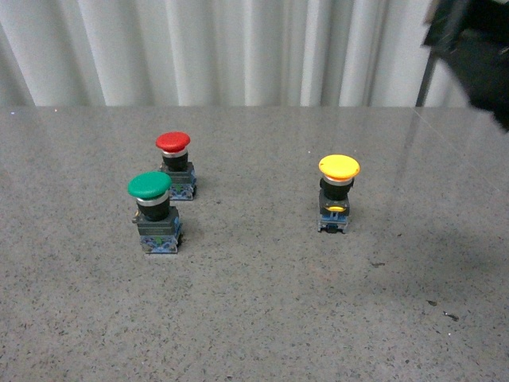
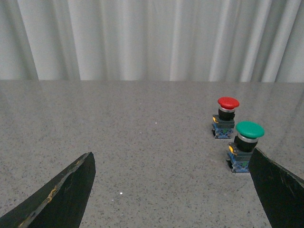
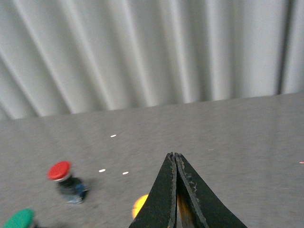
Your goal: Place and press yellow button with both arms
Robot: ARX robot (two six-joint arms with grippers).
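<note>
Pale curtain (image 1: 238,48), grey speckled table (image 1: 254,318), yellow button (image 1: 338,191) upright

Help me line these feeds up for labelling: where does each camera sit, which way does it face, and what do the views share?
Front view: on the robot's body, looking across the speckled table to a curtain; the yellow button, green button and red button stand upright; a blurred black arm shows at one corner.
Left wrist view: low over the table; the left claw is open, with green button and red button ahead.
Right wrist view: higher, tilted, blurred; the right claw is shut over the yellow cap.
Shared: red and green buttons appear in all three.
</note>
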